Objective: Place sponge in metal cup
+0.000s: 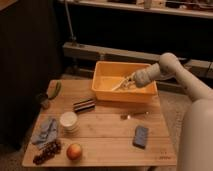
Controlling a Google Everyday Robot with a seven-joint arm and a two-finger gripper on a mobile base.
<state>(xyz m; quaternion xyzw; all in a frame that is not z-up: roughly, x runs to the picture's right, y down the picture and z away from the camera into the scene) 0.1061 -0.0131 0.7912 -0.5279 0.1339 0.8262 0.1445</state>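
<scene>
I am logging: yellow bin (107, 92), gripper (121, 85) hovering over it, closed, holding nothing; metal cup (43, 100) sitting at the table's (107, 146) left edge; sponge (141, 136) lying front-right, bare wood around.

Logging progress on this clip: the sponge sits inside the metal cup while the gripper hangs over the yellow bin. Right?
No: the camera view shows the sponge lying on the wooden table, apart from the metal cup. The gripper does hang over the yellow bin.
</scene>
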